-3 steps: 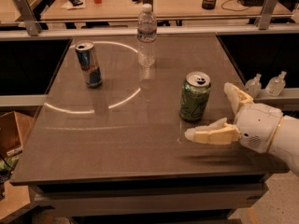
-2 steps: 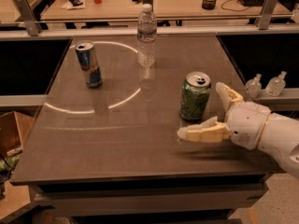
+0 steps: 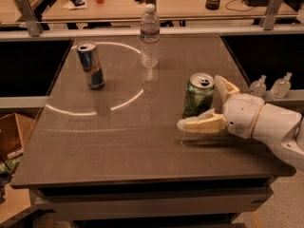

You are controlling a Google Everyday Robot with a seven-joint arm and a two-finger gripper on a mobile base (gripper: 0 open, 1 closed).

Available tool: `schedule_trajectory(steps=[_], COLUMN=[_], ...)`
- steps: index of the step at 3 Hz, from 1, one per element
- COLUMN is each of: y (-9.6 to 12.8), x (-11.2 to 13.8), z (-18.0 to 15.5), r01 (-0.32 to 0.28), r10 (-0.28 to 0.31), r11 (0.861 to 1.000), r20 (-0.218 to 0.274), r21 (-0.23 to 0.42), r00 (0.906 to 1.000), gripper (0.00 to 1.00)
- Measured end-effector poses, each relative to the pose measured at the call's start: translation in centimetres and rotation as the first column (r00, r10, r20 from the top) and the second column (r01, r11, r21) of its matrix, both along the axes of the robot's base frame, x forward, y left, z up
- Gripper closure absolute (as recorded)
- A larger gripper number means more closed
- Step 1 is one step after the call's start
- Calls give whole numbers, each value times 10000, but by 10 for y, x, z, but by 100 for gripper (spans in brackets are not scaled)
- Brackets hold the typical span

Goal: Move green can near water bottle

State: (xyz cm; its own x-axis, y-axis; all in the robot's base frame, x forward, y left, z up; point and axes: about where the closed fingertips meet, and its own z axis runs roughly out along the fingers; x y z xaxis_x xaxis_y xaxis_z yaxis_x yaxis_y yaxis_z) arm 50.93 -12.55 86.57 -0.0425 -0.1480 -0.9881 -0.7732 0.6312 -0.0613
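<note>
Currently the green can [image 3: 198, 95] stands upright on the right part of the table [image 3: 142, 146], its long axis vertical. The gripper [image 3: 201, 102] reaches in from the right at can height. Its two pale fingers are spread apart, one on the can's near side and one at its far right. They are not clamped, and whether they touch it cannot be told. The can lies just left of the gripper's body. The water bottle [image 3: 149, 34] stands farther away and leftward, well apart. A blue-and-silver can [image 3: 90, 65] stands at the left.
</note>
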Motion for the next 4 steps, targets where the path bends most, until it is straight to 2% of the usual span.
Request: schedule_trajectory(steps=[1,2,4], y=[-2,-4,0], x=[14,22,22], z=[5,11,12], r01=[-25,-60,-131], r10=[27,65,137], r11=[9997,9993,9992], r20=[79,134,154], r21=[-245,-373,-384], r00=[10000,9999,9998], gripper=[17,41,87])
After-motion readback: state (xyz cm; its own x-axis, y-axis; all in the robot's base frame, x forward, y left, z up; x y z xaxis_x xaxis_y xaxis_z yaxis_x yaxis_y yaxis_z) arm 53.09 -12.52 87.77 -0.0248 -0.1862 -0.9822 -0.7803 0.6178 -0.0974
